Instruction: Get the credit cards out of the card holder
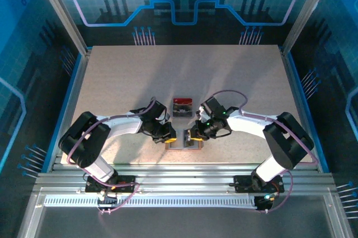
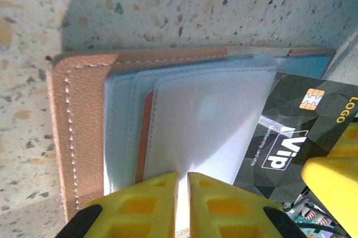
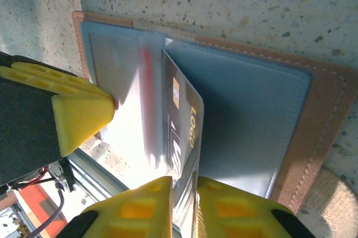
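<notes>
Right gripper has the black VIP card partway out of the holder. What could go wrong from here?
1. The black card sits tilted, one end seemingly under the clear sleeve; an angled pull by the right gripper could jam it or drag the card holder along.
2. The left gripper bears on it near one edge only, so the holder may slip.
3. The two grippers work close together and could collide.
</notes>
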`<state>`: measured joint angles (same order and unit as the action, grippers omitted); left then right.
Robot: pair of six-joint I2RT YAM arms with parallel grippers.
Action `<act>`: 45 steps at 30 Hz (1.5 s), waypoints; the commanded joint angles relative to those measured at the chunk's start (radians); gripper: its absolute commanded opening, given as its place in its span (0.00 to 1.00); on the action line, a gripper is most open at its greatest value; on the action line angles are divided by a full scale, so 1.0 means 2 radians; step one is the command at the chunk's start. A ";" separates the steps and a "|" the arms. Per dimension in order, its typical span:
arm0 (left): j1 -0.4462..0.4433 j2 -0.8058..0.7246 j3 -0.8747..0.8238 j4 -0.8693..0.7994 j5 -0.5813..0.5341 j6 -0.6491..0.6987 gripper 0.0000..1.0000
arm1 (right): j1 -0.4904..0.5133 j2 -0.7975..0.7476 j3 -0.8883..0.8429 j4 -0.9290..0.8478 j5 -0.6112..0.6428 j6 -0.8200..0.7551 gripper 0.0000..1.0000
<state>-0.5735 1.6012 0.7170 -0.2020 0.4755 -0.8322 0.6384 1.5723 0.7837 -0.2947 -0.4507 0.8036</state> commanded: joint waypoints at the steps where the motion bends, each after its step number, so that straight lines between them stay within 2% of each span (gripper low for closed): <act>1: -0.003 -0.005 -0.001 -0.016 -0.009 -0.001 0.13 | 0.006 -0.008 0.005 -0.002 0.010 0.011 0.18; 8: -0.003 -0.008 0.003 -0.018 -0.011 0.002 0.13 | 0.006 -0.020 -0.006 -0.001 0.024 0.019 0.16; 20: -0.003 -0.018 0.019 -0.036 -0.015 0.010 0.14 | 0.008 -0.023 -0.007 -0.001 0.029 0.017 0.06; 27: 0.003 -0.030 0.030 -0.055 -0.020 0.019 0.16 | 0.004 -0.042 0.013 -0.042 0.037 -0.007 0.04; 32: 0.012 -0.037 0.028 -0.063 -0.021 0.025 0.17 | -0.004 -0.051 0.045 -0.102 0.047 -0.056 0.04; 38: 0.025 -0.047 0.014 -0.065 -0.021 0.030 0.17 | -0.016 -0.042 0.102 -0.167 0.041 -0.151 0.01; 45: 0.040 -0.067 -0.004 -0.070 -0.020 0.036 0.17 | -0.018 0.008 0.197 -0.269 0.072 -0.352 0.01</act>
<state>-0.5072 1.5017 0.7368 -0.3031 0.4408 -0.7856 0.6121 1.5398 1.1065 -0.6838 -0.3534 0.3340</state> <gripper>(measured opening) 0.173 0.042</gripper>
